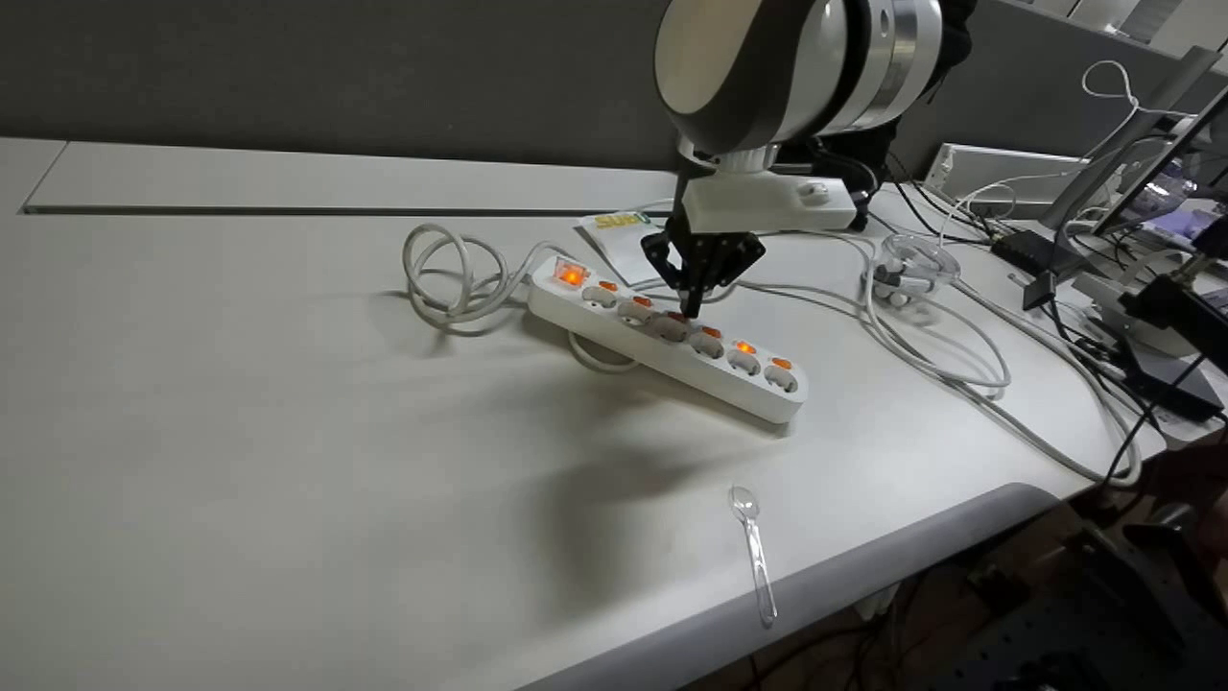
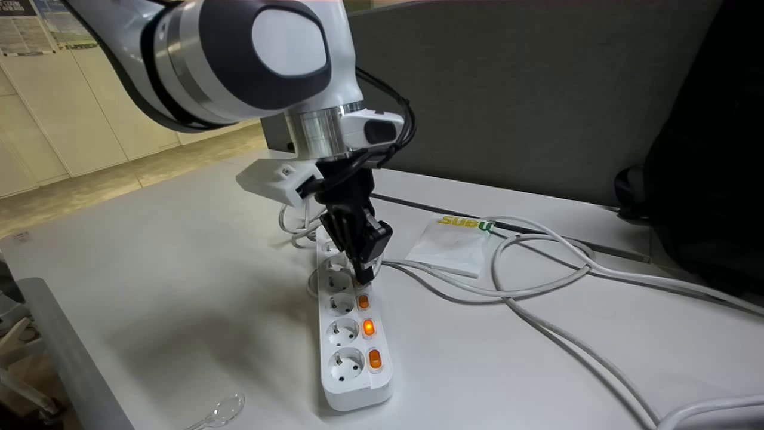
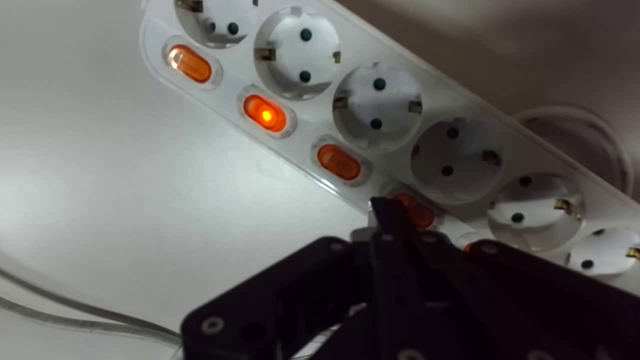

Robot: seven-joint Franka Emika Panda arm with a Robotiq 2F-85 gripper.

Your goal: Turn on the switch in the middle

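A white power strip (image 1: 662, 355) lies on the table and shows in both exterior views (image 2: 353, 318) and in the wrist view (image 3: 311, 125). It has a row of round sockets, each with an orange switch. My gripper (image 1: 690, 309) points down at the strip's middle, fingers shut with nothing between them. In the wrist view the fingertips (image 3: 390, 207) overlap a dark middle switch (image 3: 420, 212) and hide part of it. I cannot tell whether they touch it. The neighbouring switch (image 3: 339, 162) is dark. The one beyond it (image 3: 265, 114) glows. The end switch (image 3: 190, 63) is unlit.
The large main switch (image 1: 571, 275) at the strip's cable end glows orange. A coiled white cable (image 1: 460, 288) lies beside that end. A white paper packet (image 2: 453, 245) and loose cables (image 2: 543, 280) lie behind the strip. A clear plastic spoon (image 1: 753, 552) lies near the table edge.
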